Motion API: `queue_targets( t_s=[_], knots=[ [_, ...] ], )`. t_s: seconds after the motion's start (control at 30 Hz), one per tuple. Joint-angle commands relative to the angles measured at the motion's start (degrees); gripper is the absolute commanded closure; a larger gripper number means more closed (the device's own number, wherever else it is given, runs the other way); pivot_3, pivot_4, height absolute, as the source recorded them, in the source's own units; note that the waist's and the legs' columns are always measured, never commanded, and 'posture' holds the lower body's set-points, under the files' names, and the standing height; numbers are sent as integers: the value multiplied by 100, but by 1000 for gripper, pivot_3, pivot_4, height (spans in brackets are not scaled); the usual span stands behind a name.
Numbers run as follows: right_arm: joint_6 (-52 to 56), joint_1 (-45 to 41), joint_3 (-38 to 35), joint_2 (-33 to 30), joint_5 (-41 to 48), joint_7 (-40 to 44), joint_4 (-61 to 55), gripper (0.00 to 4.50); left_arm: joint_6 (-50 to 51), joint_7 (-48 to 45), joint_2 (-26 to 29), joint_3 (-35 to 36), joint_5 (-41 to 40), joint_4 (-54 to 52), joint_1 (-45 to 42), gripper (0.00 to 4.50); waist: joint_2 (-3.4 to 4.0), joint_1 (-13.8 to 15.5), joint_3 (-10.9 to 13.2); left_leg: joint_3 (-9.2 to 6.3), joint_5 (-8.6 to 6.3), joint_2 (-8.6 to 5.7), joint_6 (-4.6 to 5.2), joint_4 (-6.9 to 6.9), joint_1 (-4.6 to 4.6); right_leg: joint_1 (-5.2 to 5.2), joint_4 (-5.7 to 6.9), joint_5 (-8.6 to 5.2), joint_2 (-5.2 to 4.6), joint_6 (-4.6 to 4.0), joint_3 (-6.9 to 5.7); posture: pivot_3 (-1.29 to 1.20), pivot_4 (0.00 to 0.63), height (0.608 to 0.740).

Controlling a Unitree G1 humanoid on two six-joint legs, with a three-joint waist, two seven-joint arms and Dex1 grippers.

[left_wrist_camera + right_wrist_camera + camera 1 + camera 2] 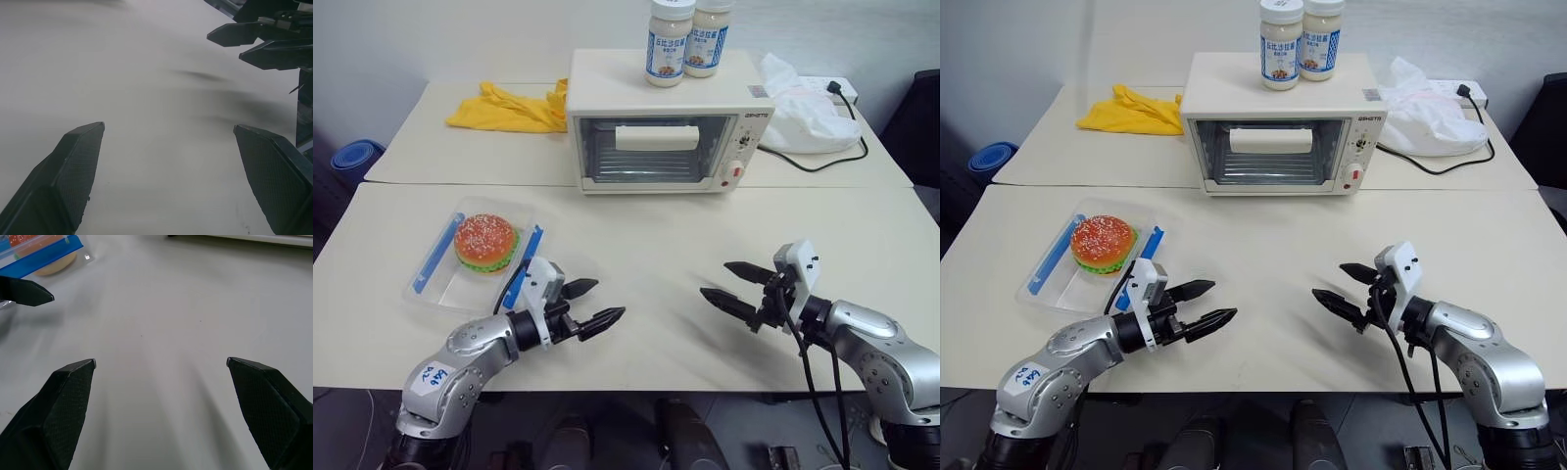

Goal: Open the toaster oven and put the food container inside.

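Two cream benches [636, 245] pushed end to end, a seam running between them. Plain white wall [460, 39] behind. Yellow cloth [504, 110] crumpled on the far bench, white bag [803, 113] opposite, black cable [822, 162] trailing. Blue rolled-up mat off by the wall. Light's even, soft.

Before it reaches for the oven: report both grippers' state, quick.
Left gripper: open, holding nothing.
Right gripper: open, holding nothing.

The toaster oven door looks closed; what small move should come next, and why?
Probably the right gripper should reach forward toward the white handle of the toaster oven. The door is shut, both jaws stand open and hold nothing, and the food container waits beside the left gripper.
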Motion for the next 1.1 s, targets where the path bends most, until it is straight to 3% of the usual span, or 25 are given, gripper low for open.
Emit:
queue_targets(
  t_s=[0.03,0.6,0.73,0.9,1.1],
  knots=[
    [-30,17,-122,-94,31,-12,-206,0,-15,-35,51,-29,-22,-245,17,6,0,0,0,0,0,0,0,0,0,0,0,0,0,0,0,0,150,740],
    [94,-150,-224,-25,236,-66,-194,0,457,160,14,446,-674,-383,-210,6,0,-1,0,0,0,0,0,0,0,0,0,0,0,0,0,0,150,740],
    [482,-854,-751,188,1117,-455,-126,0,1003,236,232,1124,-2094,-851,-565,6,0,-24,1,0,0,3,0,2,-2,-3,6,0,1,0,1,0,150,740],
    [611,-1958,-565,242,1098,-680,347,0,1268,336,942,1806,-3582,-703,-1483,6,-1,-9,1,-9,0,3,0,4,0,0,7,-1,1,-1,-8,0,150,740],
    [197,-3401,220,460,153,-691,1671,0,1097,140,1714,1721,-3025,450,-2857,6,-2,-37,2,-5,1,-1,0,2,2,-4,10,-2,4,-4,-7,0,150,740]
  ],
)
